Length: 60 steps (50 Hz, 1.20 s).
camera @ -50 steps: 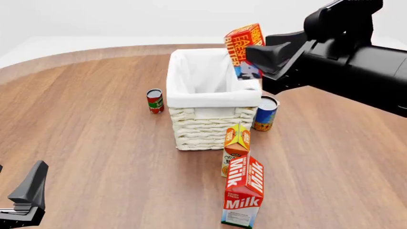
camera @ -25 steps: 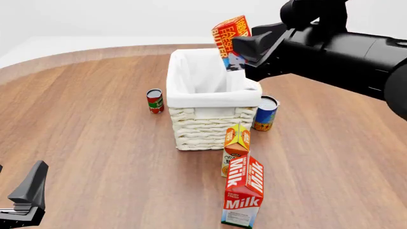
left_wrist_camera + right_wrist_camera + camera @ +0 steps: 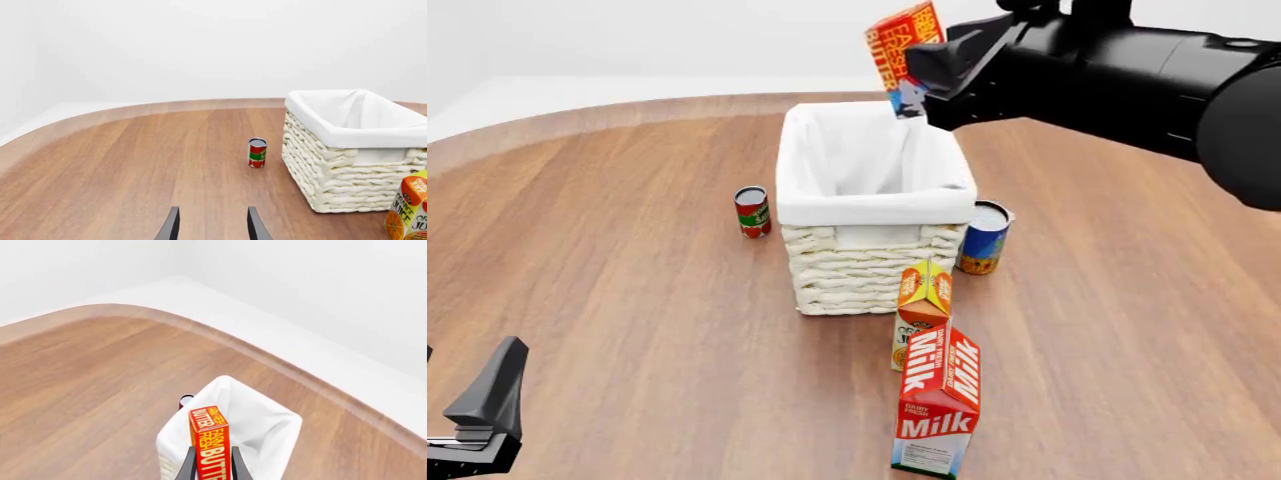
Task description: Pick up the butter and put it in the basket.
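Butter (image 3: 902, 45) stands upright, long axis vertical, above basket (image 3: 874, 205).

Cut off and hidden parts

The right gripper (image 3: 924, 88) covers the butter's (image 3: 901, 45) lower end (label partly lost); the orange juice carton (image 3: 409, 212) runs past the left wrist view's edge.

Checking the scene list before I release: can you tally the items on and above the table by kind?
Baskets: 1, the basket
Butter boxes: 1, the butter, held by the right gripper
Cartons: 2, the milk carton, the juice carton
Cans: 2, the red can, the blue can
Total: 6
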Each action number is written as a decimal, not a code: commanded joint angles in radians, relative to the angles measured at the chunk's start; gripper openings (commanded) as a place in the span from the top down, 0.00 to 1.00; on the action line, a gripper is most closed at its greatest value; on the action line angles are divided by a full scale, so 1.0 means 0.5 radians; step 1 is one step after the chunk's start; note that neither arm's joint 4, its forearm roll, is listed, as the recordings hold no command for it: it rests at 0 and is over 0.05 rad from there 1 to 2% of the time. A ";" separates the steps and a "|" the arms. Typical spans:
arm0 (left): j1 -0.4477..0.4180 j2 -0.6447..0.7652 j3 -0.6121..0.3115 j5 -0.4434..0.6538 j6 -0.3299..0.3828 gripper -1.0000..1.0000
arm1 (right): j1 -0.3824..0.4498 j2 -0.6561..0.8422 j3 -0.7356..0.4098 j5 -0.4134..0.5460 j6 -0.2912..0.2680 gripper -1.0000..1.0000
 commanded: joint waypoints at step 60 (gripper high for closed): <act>0.000 0.000 0.000 0.000 0.000 0.00 | -0.062 0.595 -0.586 0.303 -0.186 1.00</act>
